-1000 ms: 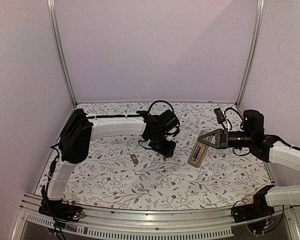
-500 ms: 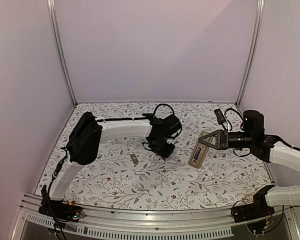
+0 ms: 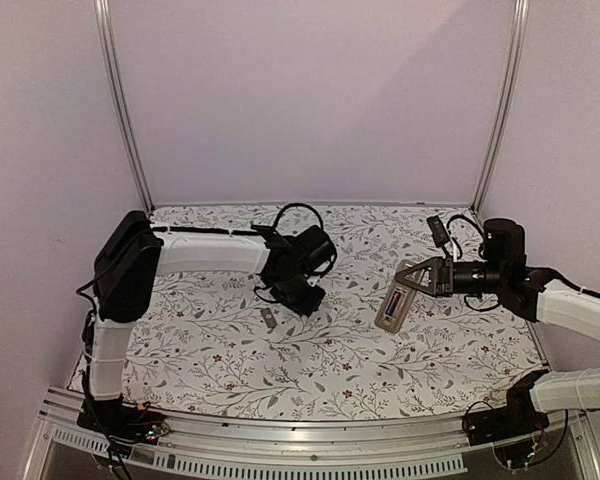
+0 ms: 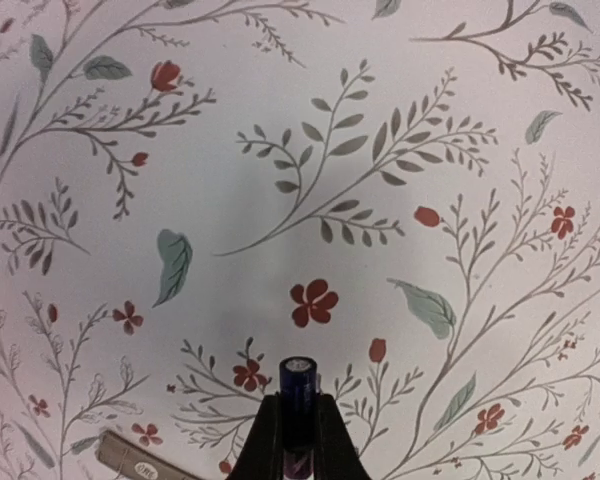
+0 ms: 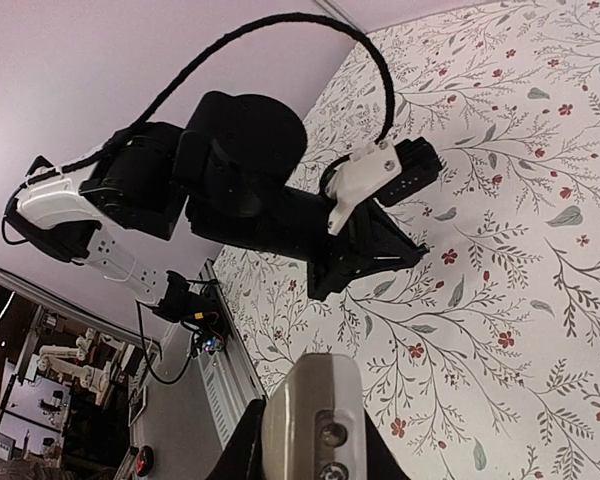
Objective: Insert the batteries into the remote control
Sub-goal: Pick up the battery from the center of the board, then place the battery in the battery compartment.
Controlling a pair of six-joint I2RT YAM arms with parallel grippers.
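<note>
My left gripper (image 3: 303, 297) hangs over the table's middle, shut on a battery (image 4: 298, 392), a dark blue cylinder with a metallic tip that stands out past the fingertips (image 4: 267, 428). My right gripper (image 3: 408, 288) at the right is shut on the remote control (image 3: 391, 307) and holds it tilted above the cloth. Its tan-grey back faces up, with a dark purple strip, possibly the other battery, in the open slot. In the right wrist view the remote's rounded end (image 5: 314, 415) sits between the fingers, with small buttons showing.
The small flat grey cover piece (image 3: 268, 318) lies on the flowered cloth (image 3: 230, 350) just left of my left gripper; it also shows in the left wrist view (image 4: 138, 460). A black cable loops over the left wrist (image 5: 310, 30). White walls enclose the table.
My left arm has swung left, carrying the battery away from the remote and closer to the cover piece. The right arm and the remote have hardly moved.
</note>
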